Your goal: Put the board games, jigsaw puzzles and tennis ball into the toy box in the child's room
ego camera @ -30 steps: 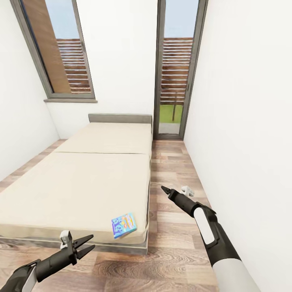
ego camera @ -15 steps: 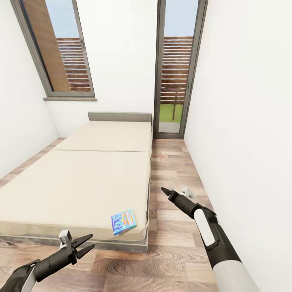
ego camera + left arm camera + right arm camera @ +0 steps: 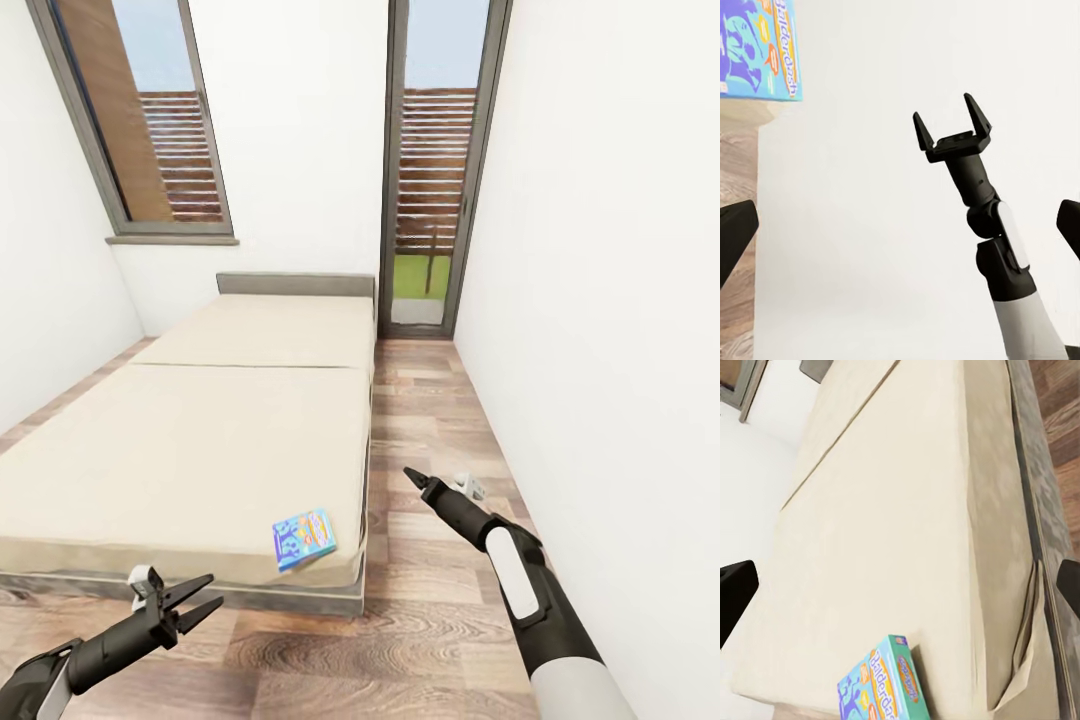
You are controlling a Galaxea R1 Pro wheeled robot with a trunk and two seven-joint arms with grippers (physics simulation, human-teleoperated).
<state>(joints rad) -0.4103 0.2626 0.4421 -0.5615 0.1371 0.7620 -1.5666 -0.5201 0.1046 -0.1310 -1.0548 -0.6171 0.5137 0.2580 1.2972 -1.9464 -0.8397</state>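
Head view, left to right: my left gripper [image 3: 203,596] hangs low over the wood-plank floor [image 3: 430,620], just short of the foot of the bed [image 3: 200,450]. Its two black fingers are spread in a clear V and hold nothing. The bed has a plain cream mattress on a grey frame, with a grey headboard [image 3: 296,284] against the far white wall, below a dark-framed window [image 3: 150,120]. Near the mattress's front right corner lies a blue board game [image 3: 305,536], flat, its cartoon cover facing up, close to the edge. To the right of the bed, a glass door [image 3: 435,170] stands in the far wall. My right gripper [image 3: 409,473] reaches forward over the floor strip between the bed and the right wall; in this view its fingertips look close together.

In my left wrist view the right gripper [image 3: 950,124] shows against the white wall with its fingers parted and empty, and the blue board game [image 3: 757,49] sits at the picture's corner. In my right wrist view the board game [image 3: 881,684] lies on the mattress [image 3: 907,525] near its corner.
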